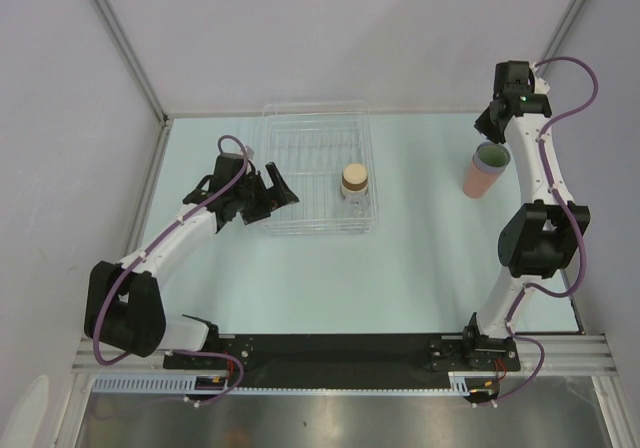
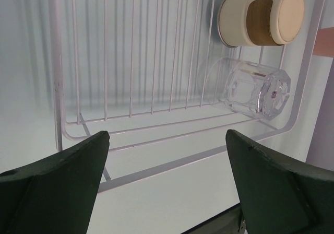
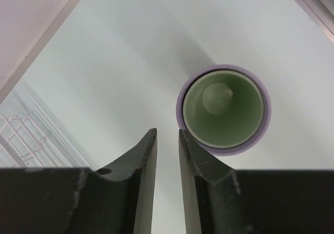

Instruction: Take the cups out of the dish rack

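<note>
My left gripper point(image 1: 272, 193), spread at the clear ribbed plastic rack's point(image 1: 285, 128) nine o'clock, could snag its slats reaching the clear tumbler point(image 1: 354, 190); right gripper point(image 3: 167, 135) nearly closed, empty.

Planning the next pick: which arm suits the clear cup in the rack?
Left: the open left end effector sits beside the dish rack, facing the clear cup; the right end effector hovers by the stacked cups.

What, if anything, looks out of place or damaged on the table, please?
Nothing looks spilled or damaged. The pale green cup sits nested in the lavender cup and pink cup, right of the dish rack. Inside it, a clear glass sits beside a cork-banded canister; whether they stand or lie is unclear.
</note>
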Tool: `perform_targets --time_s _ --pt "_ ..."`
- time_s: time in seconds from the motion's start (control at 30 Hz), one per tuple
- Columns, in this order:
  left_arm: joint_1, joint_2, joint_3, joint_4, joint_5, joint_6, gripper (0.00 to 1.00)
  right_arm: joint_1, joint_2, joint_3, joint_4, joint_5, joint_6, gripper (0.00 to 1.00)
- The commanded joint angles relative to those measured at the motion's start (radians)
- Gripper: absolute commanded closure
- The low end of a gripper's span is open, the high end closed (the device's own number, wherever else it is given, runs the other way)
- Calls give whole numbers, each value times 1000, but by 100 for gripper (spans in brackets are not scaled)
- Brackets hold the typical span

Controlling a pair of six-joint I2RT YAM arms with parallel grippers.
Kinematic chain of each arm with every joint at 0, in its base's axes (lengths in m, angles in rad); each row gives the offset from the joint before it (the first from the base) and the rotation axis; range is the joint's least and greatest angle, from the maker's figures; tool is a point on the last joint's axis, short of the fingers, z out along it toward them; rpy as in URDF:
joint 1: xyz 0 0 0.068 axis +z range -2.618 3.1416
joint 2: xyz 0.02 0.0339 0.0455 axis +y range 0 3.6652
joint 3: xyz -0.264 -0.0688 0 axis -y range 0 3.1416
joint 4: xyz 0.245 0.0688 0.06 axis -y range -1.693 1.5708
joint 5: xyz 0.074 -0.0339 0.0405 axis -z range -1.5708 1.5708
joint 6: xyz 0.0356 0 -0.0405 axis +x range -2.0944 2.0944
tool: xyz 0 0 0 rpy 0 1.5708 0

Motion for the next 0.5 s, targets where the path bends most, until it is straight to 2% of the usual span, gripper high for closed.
perform_targets --time_s 0.0,0.13,0.17,0.2,0.27,0.47 --pt "-6 9 1 -68 -4 18 0 -5 -31 -5 37 0 -11 71" --pt "-7 -10 -2 -63 -9 19 0 -5 -135 -91 138 -41 -2 69" --pt "-6 -13 -2 -62 -12 21 0 -3 -172 -135 248 -90 -2 67" --pt "-7 -16 -2 -59 -13 24 0 0 -251 -174 302 -113 1 64" --pt "-9 -19 7 -58 -19 33 0 6 -310 -249 411 -188 4 56" --pt "-35 30 80 -89 -71 82 0 116 -419 -261 410 -263 -22 46"
